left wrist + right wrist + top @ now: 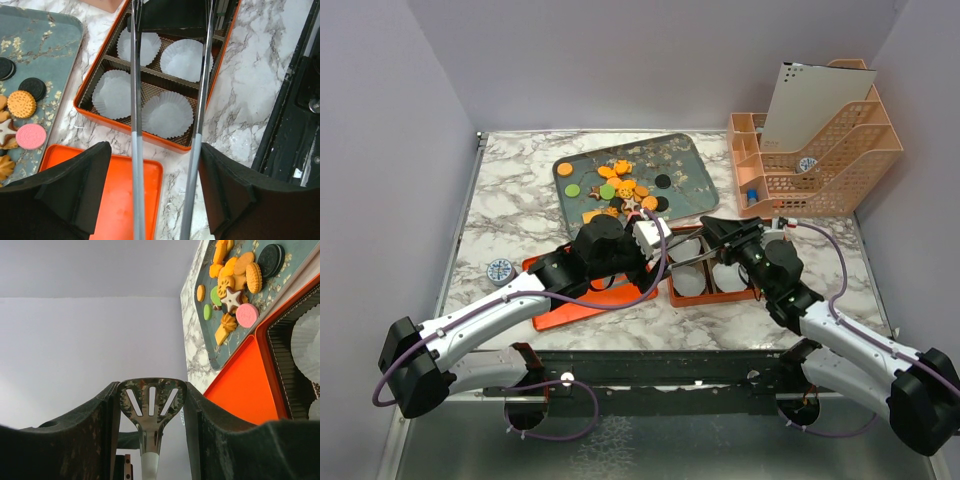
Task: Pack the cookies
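The cookies [620, 190] lie heaped on a blue-grey tray [690, 160]: orange rounds, green, pink, black and a star. They also show in the left wrist view [22, 104] and the right wrist view [232, 300]. Metal tongs [695, 258] hang between both grippers over an orange box [672, 290] of white paper cups. My left gripper [155, 147] is open around the tongs' two grey arms [134, 100], with a gap on the left side. My right gripper [151, 385] is shut on the tongs' slotted head [151, 400].
An orange lid [570, 312] lies under my left arm, left of the box. A peach mesh organiser [820, 160] stands at the back right. A small round tin [500, 270] sits near the table's left edge. Purple walls close in three sides.
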`<action>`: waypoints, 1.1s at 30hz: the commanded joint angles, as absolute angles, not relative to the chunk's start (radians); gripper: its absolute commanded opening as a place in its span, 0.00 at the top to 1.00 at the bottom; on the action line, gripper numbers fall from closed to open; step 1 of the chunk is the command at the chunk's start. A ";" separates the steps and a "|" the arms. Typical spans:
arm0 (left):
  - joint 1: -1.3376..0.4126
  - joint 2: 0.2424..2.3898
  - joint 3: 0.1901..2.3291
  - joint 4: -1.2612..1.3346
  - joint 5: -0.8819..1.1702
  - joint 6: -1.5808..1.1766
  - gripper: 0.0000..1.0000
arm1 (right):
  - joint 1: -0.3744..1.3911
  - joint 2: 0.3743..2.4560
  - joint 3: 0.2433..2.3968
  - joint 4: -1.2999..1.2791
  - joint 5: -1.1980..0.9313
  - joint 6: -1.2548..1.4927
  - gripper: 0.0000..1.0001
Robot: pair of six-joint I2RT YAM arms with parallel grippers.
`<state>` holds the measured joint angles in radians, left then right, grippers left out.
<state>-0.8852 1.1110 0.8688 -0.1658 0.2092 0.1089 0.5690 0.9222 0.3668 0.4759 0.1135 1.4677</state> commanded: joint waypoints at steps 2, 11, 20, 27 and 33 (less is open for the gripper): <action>-0.882 1.094 0.861 -0.155 0.226 0.103 0.28 | 0.557 0.898 0.366 0.510 0.085 1.503 0.57; -0.882 1.105 0.870 -0.177 0.235 0.119 0.32 | 0.553 0.894 0.379 0.494 0.077 1.506 0.56; -0.882 1.088 0.880 -0.191 0.232 0.117 0.54 | 0.553 0.910 0.388 0.477 0.059 1.475 0.42; -0.882 1.075 0.904 -0.215 0.203 0.091 0.61 | 0.553 0.907 0.433 0.382 0.060 1.358 0.23; -0.882 1.063 0.923 -0.221 0.212 0.053 0.60 | 0.552 0.912 0.423 0.352 0.066 1.327 0.21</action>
<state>-0.8837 1.0966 0.8757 -0.2272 0.2165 0.0914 0.5552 0.9096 0.4088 0.3996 0.0795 1.3746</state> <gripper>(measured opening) 0.447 0.787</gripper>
